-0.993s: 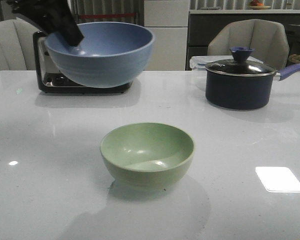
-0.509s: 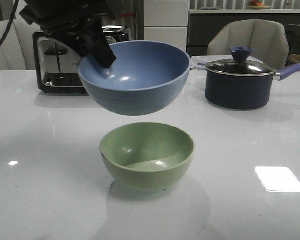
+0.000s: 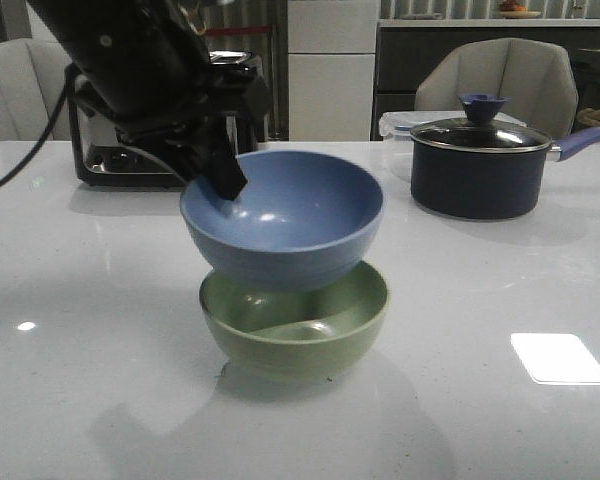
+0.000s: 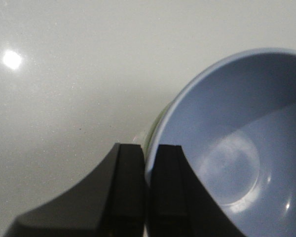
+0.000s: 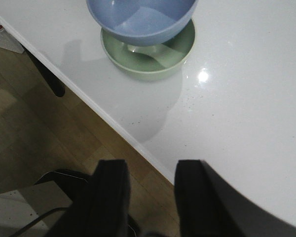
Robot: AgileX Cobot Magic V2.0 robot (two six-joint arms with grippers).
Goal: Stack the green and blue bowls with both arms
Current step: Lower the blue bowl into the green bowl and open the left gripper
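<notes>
The dusty blue bowl [image 3: 285,215] is held at the mouth of the pale green bowl [image 3: 310,330] at the table's middle, tilted a little. My left gripper [image 3: 223,185] is shut on the blue bowl's left rim, one finger inside, one outside. In the left wrist view the rim [image 4: 153,148] passes between the two black fingers [image 4: 128,168], and a sliver of green bowl [image 4: 150,133] shows beside it. My right gripper [image 5: 150,173] is open and empty, held over the table's front edge; it is not in the front view. Both bowls show far off in the right wrist view [image 5: 143,19].
A dark lidded saucepan [image 3: 480,165] with a purple handle stands at the back right. A toaster [image 3: 130,140] stands at the back left behind my left arm. A clear container [image 3: 395,125] sits behind the pan. The table's front edge [image 5: 113,123] and floor show below the right gripper.
My left gripper has carried the blue bowl right and down, from above the toaster to over the green bowl.
</notes>
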